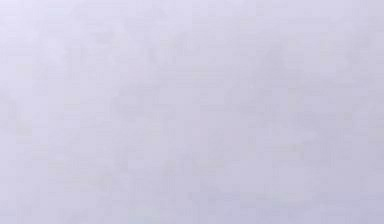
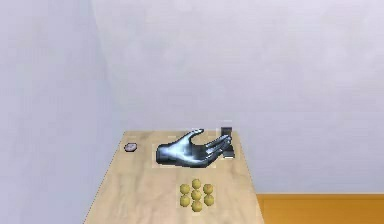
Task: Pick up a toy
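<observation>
A light wooden table (image 2: 130,195) stands against a pale wall in the arm side view. A dark, glossy object shaped like a hand (image 2: 190,151) lies on the table's far half. Behind its right end stands a small dark box (image 2: 226,133). Near the table's front, a cluster of several small yellow-brown balls (image 2: 196,195) sits. A tiny dark round thing (image 2: 131,148) lies toward the far left of the tabletop. I cannot tell which of these is a toy.
A plain pale wall (image 1: 192,112) is close ahead in the forward view. In the arm side view, walls meet in a corner behind the table, and orange-brown floor (image 2: 325,208) lies to the table's right.
</observation>
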{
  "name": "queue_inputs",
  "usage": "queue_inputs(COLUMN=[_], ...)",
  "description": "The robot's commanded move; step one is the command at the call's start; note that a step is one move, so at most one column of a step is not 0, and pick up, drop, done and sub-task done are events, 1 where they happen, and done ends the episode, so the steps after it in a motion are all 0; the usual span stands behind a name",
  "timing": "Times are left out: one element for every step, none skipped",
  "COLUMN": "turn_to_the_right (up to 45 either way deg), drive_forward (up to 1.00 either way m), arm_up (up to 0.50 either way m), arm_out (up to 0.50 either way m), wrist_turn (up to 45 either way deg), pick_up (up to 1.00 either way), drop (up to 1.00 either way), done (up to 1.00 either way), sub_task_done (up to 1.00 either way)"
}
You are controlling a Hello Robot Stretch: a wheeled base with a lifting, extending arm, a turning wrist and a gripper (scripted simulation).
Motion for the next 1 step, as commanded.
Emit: queue_inputs(turn_to_the_right=[0.0], drive_forward=[0.00], arm_up=[0.28], arm_out=[0.00], wrist_turn=[0.0], pick_up=[0.00], drop=[0.00], done=[0.00], sub_task_done=[0.00])
